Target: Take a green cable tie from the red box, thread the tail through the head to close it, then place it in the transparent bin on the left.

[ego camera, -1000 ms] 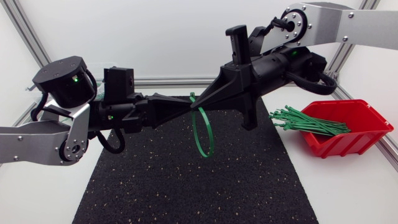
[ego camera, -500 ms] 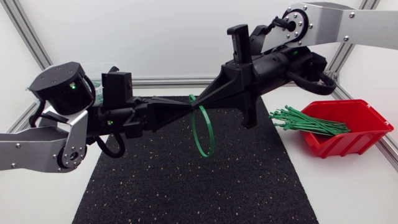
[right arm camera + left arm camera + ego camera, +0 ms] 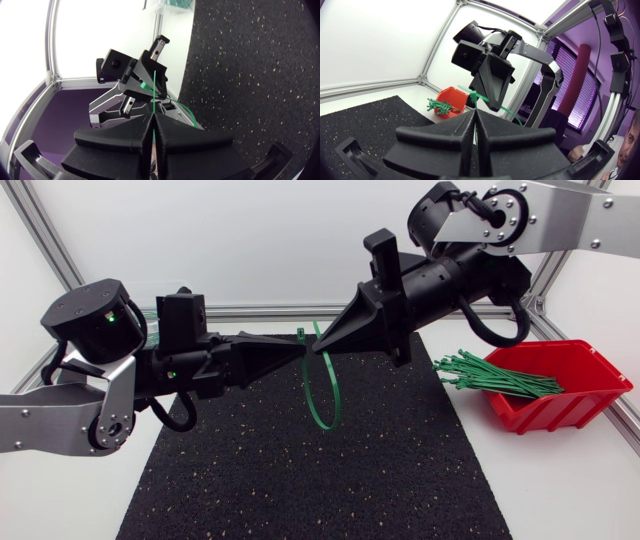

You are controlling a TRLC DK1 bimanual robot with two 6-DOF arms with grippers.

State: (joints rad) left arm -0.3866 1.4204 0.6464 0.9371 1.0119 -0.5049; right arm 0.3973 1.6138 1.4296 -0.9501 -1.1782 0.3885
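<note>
Head overhead; wrists close, opposed, sharing cable tie (image 3: 153, 95).

table (image 3: 560, 480) white | mat (image 3: 300, 470) black, speckled | back panel (image 3: 250, 240) white | frame (image 3: 45, 235) aluminium

mat (image 3: 300, 480): black, speckled, lying mid-table | table (image 3: 560, 480): white, showing either side of mat
</note>
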